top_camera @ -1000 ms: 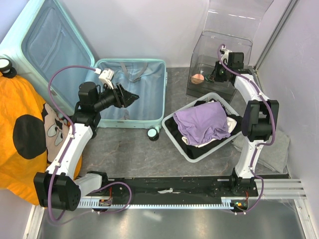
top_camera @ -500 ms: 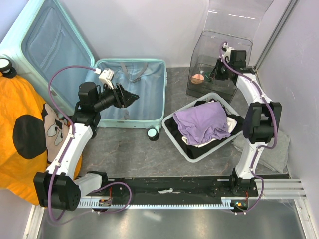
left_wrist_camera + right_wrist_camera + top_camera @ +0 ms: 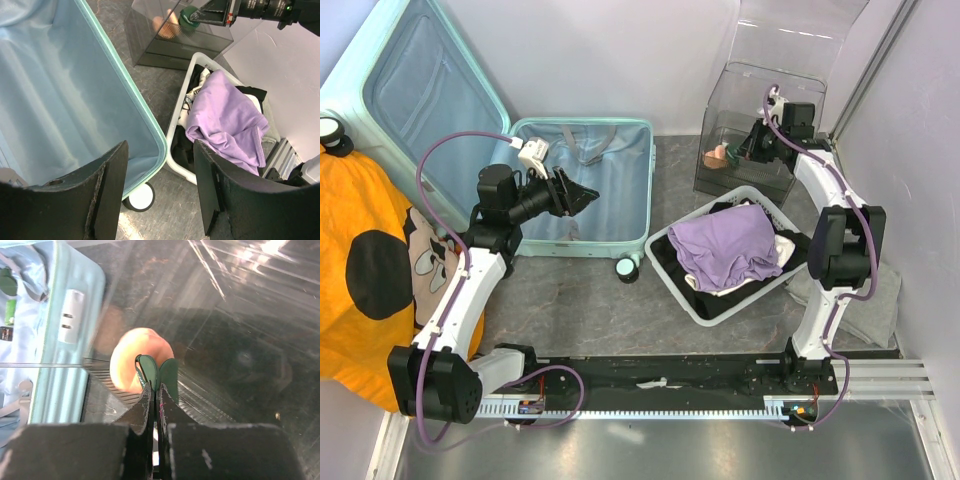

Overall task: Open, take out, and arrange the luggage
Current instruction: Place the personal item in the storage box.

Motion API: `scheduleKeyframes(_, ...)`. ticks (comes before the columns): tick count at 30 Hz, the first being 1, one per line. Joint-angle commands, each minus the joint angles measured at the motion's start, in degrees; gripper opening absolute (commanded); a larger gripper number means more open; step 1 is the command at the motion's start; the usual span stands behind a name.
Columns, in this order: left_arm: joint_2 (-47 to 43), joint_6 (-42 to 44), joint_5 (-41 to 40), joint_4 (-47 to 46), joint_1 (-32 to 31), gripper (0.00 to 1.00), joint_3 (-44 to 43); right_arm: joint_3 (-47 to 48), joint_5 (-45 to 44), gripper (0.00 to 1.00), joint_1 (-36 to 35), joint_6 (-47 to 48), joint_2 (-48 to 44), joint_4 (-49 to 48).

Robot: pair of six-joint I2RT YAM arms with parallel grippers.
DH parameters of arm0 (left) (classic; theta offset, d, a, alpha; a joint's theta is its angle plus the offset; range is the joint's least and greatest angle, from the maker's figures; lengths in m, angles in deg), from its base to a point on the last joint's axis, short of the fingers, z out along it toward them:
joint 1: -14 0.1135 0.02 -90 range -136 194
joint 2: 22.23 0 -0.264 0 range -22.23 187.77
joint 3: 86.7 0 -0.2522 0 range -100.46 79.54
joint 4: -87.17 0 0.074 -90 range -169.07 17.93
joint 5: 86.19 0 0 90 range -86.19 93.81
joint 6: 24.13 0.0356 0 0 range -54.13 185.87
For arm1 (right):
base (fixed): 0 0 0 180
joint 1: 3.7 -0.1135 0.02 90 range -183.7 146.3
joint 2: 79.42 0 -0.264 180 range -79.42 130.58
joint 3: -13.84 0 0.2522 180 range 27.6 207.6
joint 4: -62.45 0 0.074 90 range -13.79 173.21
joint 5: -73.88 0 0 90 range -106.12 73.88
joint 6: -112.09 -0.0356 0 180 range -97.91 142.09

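Luggage (image 3: pixel 620 190) is found open at the table's far-left corner. The base is laid flat, with wheels toward the near edge and the lid propped up on the left, so the long axis is judged to run near-to-far. The left gripper (image 3: pixel 582 193) is hung right over the base, jaws parted and nothing gripped. Bare lining is seen beneath it in the left wrist view. The right gripper (image 3: pixel 153 389) is placed well apart at the far-right corner, inside the clear box (image 3: pixel 760 90). It is clamped onto a green piece (image 3: pixel 162 372) against a peach ball (image 3: pixel 130 360); whether the two are joined cannot be told. The basket (image 3: pixel 181 107) with purple cloth (image 3: pixel 725 245) is set in front of the box, to the right of the luggage. The left arm is judged nearer, so any luggage move is best given to it.
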Motion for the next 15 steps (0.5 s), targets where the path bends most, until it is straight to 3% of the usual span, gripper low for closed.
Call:
scheduleKeyframes(1, -0.8, 0.8, 1.1, -0.9, 0.2, 0.62, -1.7, -1.1, 1.0, 0.00, 1.5, -1.6, 0.8, -2.3)
scheduleKeyframes(15, 0.1, 0.6, 1.4, -0.9, 0.2, 0.62, -1.7, -1.7, -4.2, 0.02, 1.9, 0.9, 1.3, -1.2)
